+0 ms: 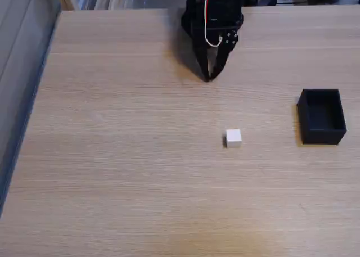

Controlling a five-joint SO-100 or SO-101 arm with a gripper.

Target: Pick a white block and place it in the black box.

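A small white block (233, 138) rests on the wooden table (124, 156), a bit right of centre. To its right stands the black box (321, 116), open-topped and empty as far as I can see. My black gripper (209, 77) hangs at the far side of the table, pointing down with its fingertips together, shut on nothing. It is well behind the block and slightly left of it. A white cable loops over the arm above the fingers.
The table's left edge (39, 82) runs diagonally beside a grey floor or wall. Clutter lies beyond the far edge at the top of the fixed view.
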